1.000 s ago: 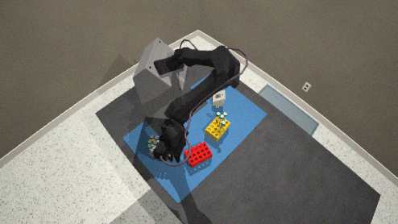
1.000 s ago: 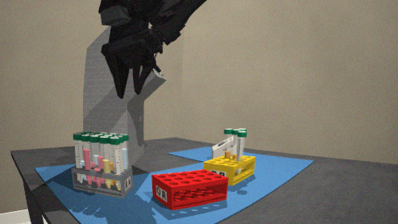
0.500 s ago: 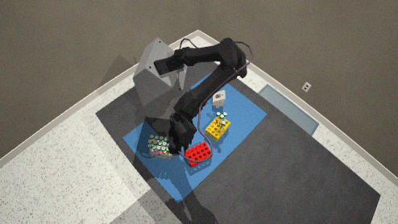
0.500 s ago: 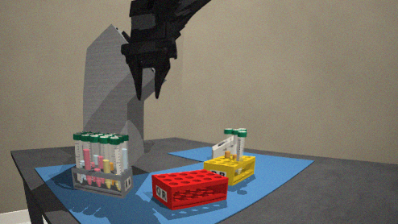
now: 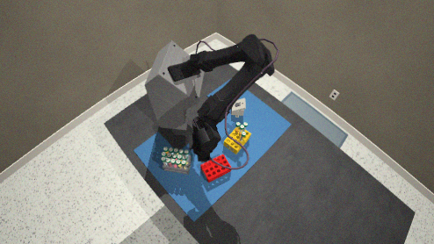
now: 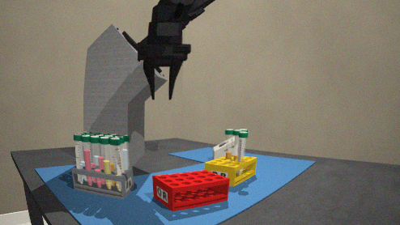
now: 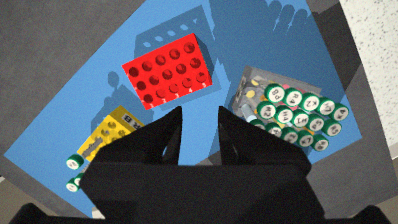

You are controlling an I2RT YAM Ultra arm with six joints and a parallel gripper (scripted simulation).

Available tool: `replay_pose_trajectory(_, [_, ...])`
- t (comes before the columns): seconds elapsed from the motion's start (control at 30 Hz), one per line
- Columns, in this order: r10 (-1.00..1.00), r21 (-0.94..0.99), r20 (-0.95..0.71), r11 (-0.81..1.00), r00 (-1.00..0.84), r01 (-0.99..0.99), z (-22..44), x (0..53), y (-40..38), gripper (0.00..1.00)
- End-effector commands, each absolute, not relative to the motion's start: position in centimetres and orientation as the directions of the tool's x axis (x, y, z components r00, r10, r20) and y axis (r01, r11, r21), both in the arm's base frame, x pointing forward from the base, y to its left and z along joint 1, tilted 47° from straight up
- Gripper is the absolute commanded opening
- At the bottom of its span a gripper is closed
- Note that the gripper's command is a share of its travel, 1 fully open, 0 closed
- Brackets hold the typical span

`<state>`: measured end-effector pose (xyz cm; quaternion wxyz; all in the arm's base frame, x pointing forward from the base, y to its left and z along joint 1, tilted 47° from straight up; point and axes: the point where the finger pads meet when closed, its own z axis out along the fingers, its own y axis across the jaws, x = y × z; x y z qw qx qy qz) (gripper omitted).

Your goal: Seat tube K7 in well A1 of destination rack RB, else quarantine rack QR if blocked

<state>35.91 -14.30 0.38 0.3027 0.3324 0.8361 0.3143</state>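
Your black two-finger gripper hangs partly open, holding nothing, upper centre of the exterior view. Lower left there, you have green-capped clear tubes in the grey rack; the cap lettering is too blurred to pick out K7 surely. Your red block rack sits bottom centre.

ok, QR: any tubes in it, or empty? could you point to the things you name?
Empty: the red rack [image 5: 215, 168] [image 6: 190, 189] [image 7: 167, 71] shows bare holes across its top in the wrist view, no green caps standing in it.
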Motion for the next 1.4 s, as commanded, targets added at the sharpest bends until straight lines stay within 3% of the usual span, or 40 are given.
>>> replay_pose_trajectory(0.0, [0.664,0.693,-0.332,0.654,-0.670,0.304,1.4,35.0,-12.9,0.30])
replay_pose_trajectory(0.5, [0.450,0.631,-0.361,0.763,-0.817,0.142,0.8,33.0,-8.3,0.30])
replay_pose_trajectory(1.37, [0.469,0.626,-0.391,0.766,-0.792,0.145,1.0,33.0,-7.3,0.30])
